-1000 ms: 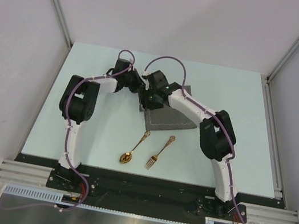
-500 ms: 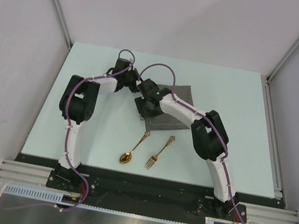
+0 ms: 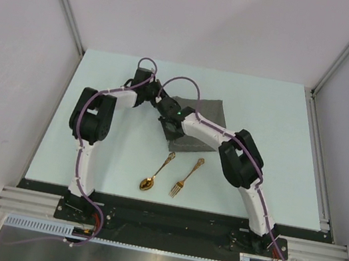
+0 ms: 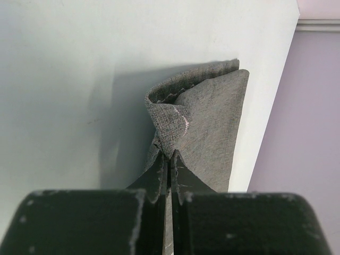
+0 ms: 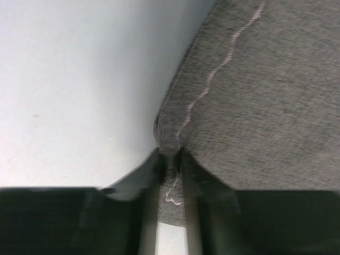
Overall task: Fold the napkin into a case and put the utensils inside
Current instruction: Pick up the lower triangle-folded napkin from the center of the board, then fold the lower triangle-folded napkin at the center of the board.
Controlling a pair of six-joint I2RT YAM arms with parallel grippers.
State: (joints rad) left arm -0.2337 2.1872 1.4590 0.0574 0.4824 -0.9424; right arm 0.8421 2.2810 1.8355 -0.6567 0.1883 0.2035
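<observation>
Left pincer (image 4: pixel 169 162) is clenched on the napkin (image 4: pixel 204 122), its two dark fingers (image 4: pixel 155 179) pressed together with a thin tongue of grey cloth between the tips. Just beyond the tips the cloth curls up and over into a loose roll, with a scalloped stitched edge showing at the lip. The nearer part of the cloth is hidden behind the pincer's black body.

Right pincer (image 5: pixel 171 159) is also closed on the napkin, nipping a rounded edge or corner. That view is soft and blurred. A pale wavy stitch line runs up the cloth, which is cut off at the top and right of the picture, so its shape cannot be read there.

From above, both pincers meet at the napkin's left side, left (image 3: pixel 160 99) and right (image 3: pixel 167 124), but their tips are lost under the wrists. The napkin (image 3: pixel 207 108) lies on the pale desk (image 3: pixel 264 119), in its middle toward the far side. The right arm crosses over its centre, so the folds there cannot be made out.

Nearer the arm bases lie the gold spoon (image 3: pixel 159 170) and gold fork (image 3: pixel 189 175). They are side by side and apart, with handles slanting up toward the napkin's near edge. The fork's handle tip is clear of the cloth; whether the spoon's touches it cannot be told.
</observation>
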